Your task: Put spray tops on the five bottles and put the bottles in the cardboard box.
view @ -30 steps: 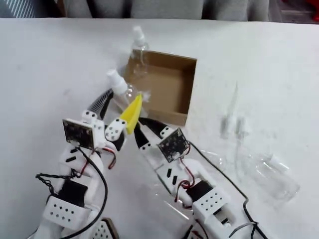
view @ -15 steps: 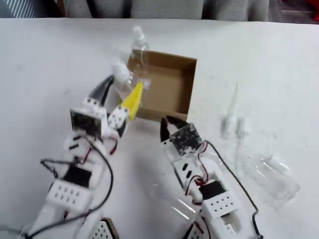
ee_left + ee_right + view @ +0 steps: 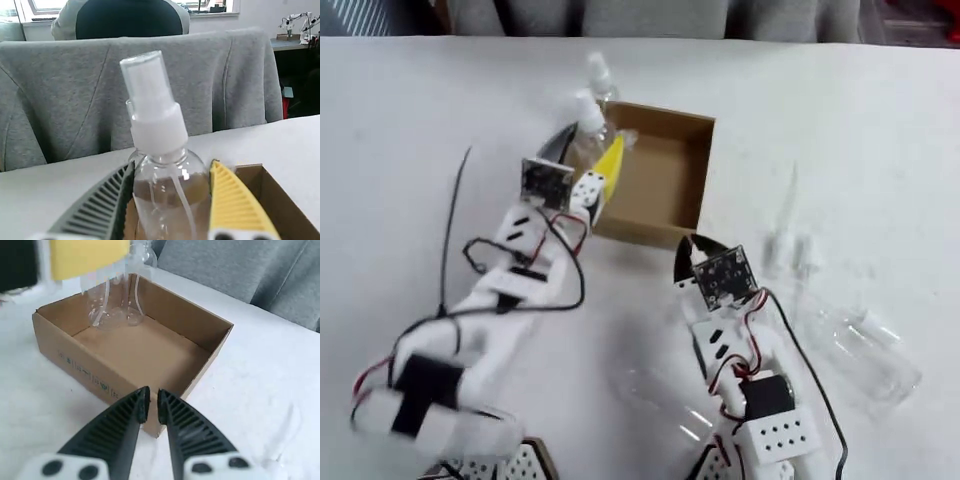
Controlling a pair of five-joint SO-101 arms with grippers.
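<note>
My left gripper (image 3: 590,142) is shut on a clear bottle (image 3: 165,200) with a white spray top (image 3: 152,110), holding it upright over the far-left corner of the cardboard box (image 3: 665,118). The grey and yellow fingers press the bottle's shoulders. A second capped bottle (image 3: 602,90) stands in the box's far left corner. In the right wrist view both bottles (image 3: 114,307) show at the far corner of the box (image 3: 170,320). My right gripper (image 3: 150,401) sits shut and empty just in front of the box's near wall, also seen from above (image 3: 692,246).
Loose spray tops (image 3: 788,245) lie right of the box. Clear uncapped bottles lie on the table at the right (image 3: 860,350) and near the front (image 3: 660,395). A grey padded chair back (image 3: 75,90) stands beyond the far table edge.
The left arm carried the capped bottle forward from in front of the box to over its left corner. The right gripper drew away to the right and its fingers closed.
</note>
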